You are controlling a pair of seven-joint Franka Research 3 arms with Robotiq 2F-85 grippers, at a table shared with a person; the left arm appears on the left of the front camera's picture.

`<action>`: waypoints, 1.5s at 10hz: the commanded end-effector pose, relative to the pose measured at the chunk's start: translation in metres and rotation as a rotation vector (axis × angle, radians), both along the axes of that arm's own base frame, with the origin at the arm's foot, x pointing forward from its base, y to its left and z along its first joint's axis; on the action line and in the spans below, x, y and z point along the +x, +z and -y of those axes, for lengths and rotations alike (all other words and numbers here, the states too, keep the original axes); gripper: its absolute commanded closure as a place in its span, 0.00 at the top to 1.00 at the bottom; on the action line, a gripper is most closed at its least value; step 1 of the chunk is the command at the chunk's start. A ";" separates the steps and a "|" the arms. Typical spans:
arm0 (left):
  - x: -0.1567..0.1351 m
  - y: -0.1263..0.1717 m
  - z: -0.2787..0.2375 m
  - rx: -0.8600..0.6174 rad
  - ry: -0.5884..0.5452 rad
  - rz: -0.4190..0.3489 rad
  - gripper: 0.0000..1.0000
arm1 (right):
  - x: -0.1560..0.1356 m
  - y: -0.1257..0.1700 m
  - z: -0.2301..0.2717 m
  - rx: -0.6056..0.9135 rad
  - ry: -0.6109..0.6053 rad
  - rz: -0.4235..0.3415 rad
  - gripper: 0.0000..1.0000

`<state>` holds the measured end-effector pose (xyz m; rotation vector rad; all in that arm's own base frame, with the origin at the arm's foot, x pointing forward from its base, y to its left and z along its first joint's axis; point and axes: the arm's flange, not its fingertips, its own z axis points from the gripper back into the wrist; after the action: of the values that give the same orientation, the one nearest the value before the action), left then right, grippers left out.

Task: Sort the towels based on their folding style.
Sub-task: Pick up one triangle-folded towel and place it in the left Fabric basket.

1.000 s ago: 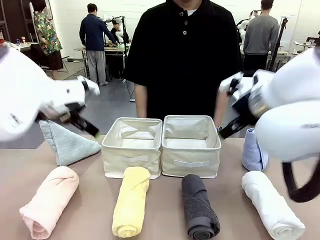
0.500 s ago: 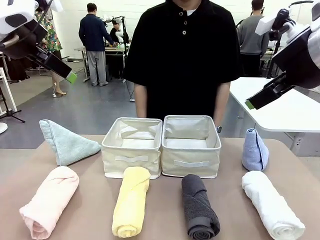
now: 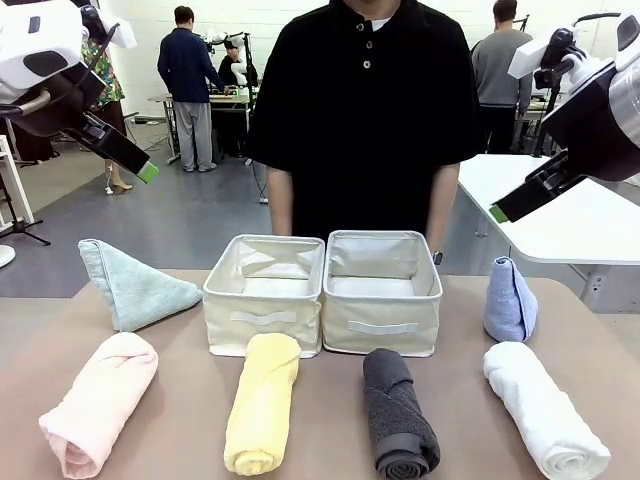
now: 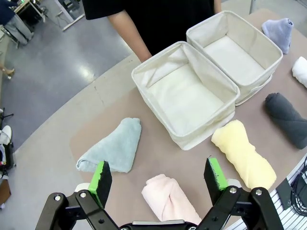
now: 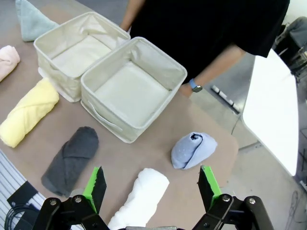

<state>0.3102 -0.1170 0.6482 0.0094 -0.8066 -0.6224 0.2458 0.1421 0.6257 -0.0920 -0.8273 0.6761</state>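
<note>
1. My left jaws hung high in the upper left of the front view, well above the desk (image 3: 330,440). In my left wrist view the left pads (image 4: 100,176) stood wide apart, holding nothing.
2. My right jaws hung high at the right edge of the front view. In my right wrist view the right pads (image 5: 95,188) were likewise spread wide and empty.
3. The pale green cone towel (image 3: 135,287) lay at the left of the front view, just beside the left bin (image 3: 262,318).
4. The light blue cone towel (image 3: 508,300) stood upright at the right, near the right bin (image 3: 382,325) but apart from it.
5. Four rolled towels lay in a row along the bottom of the front view.
   - The pink roll (image 3: 98,402) was at the lower left, below the green cone.
   - The yellow roll (image 3: 262,402) lay under the left bin, its far end close against the bin's front wall.
   - The dark grey roll (image 3: 398,412) lay under the right bin.
   - The white roll (image 3: 545,410) was at the lower right, below the blue cone.
6. The two beige bins sat side by side in the middle of the frame, their walls touching. Both wrist views showed their bare floors.
7. A person (image 3: 365,110) in a black shirt stood at the top centre of the front view, behind the bins.
</note>
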 end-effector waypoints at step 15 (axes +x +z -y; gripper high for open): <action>0.064 0.021 -0.297 -0.602 -0.586 -0.180 1.00 | 0.044 -0.030 0.351 0.855 0.624 -0.289 1.00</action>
<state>0.3732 0.1854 0.6752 -0.8762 -0.8056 -0.8877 0.2893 -0.2111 0.5886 1.0548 -0.7766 0.7747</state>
